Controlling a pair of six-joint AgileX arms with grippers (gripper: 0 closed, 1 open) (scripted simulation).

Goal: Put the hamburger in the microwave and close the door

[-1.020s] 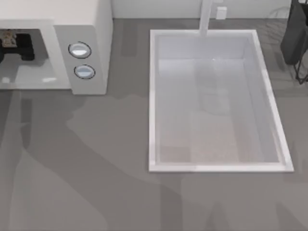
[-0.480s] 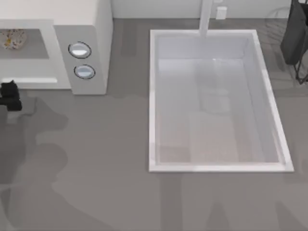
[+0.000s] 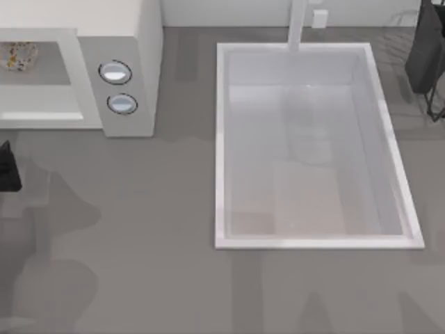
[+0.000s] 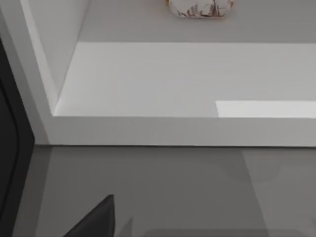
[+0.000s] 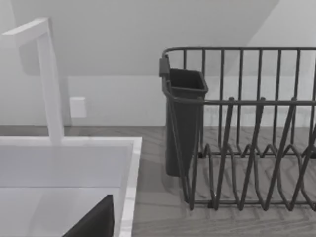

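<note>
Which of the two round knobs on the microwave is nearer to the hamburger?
The rear knob; the other knob sits nearer the front, farther from the hamburger inside the microwave.

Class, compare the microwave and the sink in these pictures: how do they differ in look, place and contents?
The microwave is a boxy appliance at the table's left with two round knobs; the sink is a rectangular basin to its right, without knobs. The microwave's cavity opens at the front and holds the hamburger; the sink opens upward with no object inside. Both are whitish.
</note>
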